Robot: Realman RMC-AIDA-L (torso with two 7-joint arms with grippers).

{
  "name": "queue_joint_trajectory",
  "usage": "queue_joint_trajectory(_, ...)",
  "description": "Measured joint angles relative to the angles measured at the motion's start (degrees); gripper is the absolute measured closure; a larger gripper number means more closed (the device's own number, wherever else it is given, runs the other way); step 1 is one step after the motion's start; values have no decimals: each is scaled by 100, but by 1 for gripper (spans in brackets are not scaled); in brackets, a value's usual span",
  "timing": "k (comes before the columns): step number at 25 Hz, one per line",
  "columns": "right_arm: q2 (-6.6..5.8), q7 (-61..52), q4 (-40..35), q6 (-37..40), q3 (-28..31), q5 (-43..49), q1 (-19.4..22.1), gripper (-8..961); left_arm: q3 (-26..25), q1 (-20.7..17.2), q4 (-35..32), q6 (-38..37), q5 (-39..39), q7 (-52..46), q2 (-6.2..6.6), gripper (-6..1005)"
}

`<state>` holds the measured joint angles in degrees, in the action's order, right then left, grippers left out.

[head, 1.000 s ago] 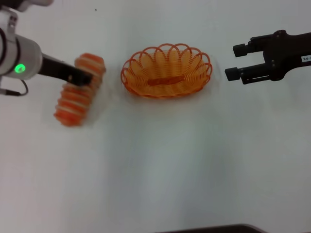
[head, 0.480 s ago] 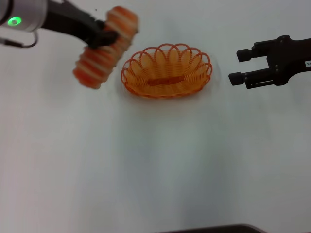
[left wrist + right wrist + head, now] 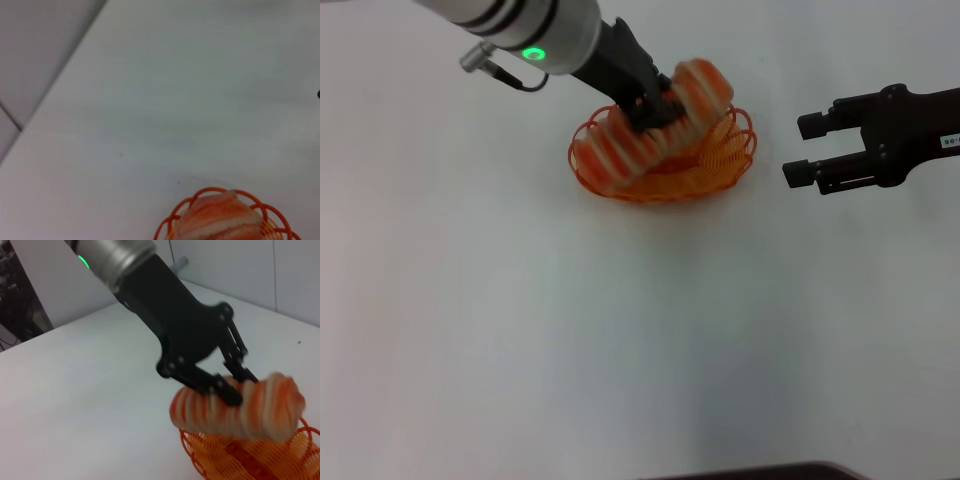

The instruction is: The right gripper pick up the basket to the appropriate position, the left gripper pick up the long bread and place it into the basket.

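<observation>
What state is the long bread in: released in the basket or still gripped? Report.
Gripped. The left gripper is shut on the long bread, holding it tilted over the basket; whether it touches the basket, cannot tell.

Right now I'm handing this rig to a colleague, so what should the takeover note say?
Left gripper: shut on the long bread, holding it tilted over the basket, not released.
Right gripper: open, empty, off the basket's right side.
Done: basket stands on the table; bread carried over it.
Left: lower and release the bread, then withdraw the left arm.
</observation>
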<state>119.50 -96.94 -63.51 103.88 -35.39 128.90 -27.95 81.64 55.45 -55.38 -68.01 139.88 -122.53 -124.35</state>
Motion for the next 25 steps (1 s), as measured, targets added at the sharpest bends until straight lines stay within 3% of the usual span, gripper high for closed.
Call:
queue_joint_trajectory(3,1,0,21,1,-6,-1,0,192,53,267,459,227,17,-37,-17,758)
queue_joint_trajectory(8,3,0,32,1,26,1,4,192,83,75,279,352,-164,2,-16,741)
queue_joint_trajectory(10,3,0,62,-10,27,-2,2,192,81,-87,65,388,-284,29,-7,502)
queue_joint_trajectory(17,2,-3,87,-41,-1,-7,-41,192,-144,-928,-922,269,-632,93,20,229)
queue_joint_trajectory(21,-16,-62,87,-44,8,-7,-57,192,-1073,-1591,-1305,-269,-1394,531,36,103)
queue_joint_trajectory(25,-24,-120,63,-26,36,-7,-66,192,-2487,-2052,-1000,-1353,-2073,1093,95,105)
